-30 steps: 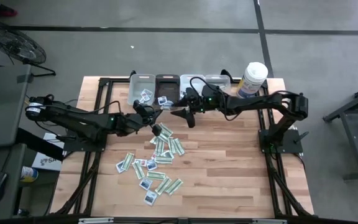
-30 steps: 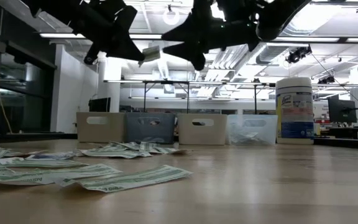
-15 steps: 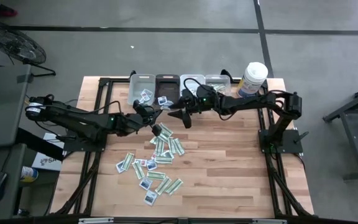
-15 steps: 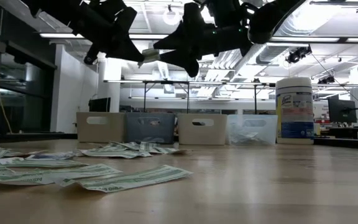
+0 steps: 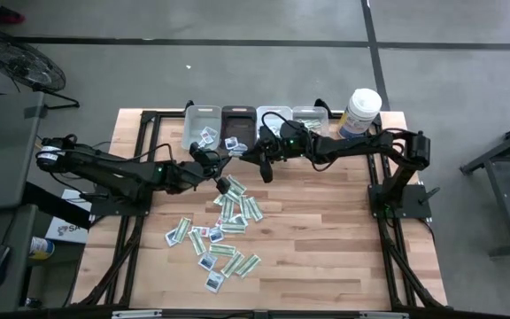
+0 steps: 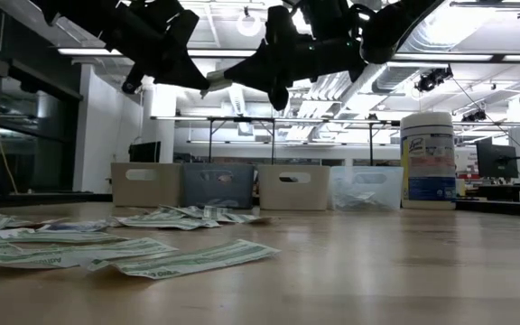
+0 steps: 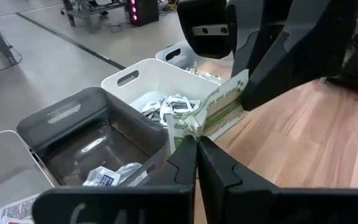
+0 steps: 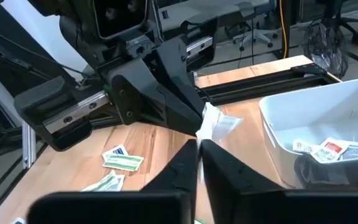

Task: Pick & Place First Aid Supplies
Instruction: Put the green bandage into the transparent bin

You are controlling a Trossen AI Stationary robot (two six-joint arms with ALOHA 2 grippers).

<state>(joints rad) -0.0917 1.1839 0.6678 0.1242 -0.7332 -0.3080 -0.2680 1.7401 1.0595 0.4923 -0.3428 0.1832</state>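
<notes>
High view, desk: a wooden desk (image 5: 326, 239) carried a loose scatter of first aid packets (image 5: 224, 232) around its centre.
High view, bins: four small bins (image 5: 209, 124) stood in a row at the 12 o'clock edge, with a white canister (image 5: 362, 111) at their 3 o'clock end.
High view, pincers: the left pincer (image 5: 223, 175) and the right pincer (image 5: 257, 163) met above the desk just at 6 o'clock of the bins.
Low view, packet: a green-and-white packet (image 6: 218, 81) hung in the air between both pincers, well above the desk.
Low view, background: the canister stood at 3 o'clock of the bin row.
Left wrist view, left pincer: its fingers (image 7: 185, 155) were clenched on one end of the green-and-white packet (image 7: 219, 111); the right pincer's dark fingers touched the other end.
Left wrist view, bins: squarish white packets with dark-blue marks (image 7: 169, 107) lay inside the white bin (image 7: 135, 74).
Right wrist view, right pincer: its fingers (image 8: 182, 165) were closed together on the packet's pale end (image 8: 216, 123), opposite the left pincer.
</notes>
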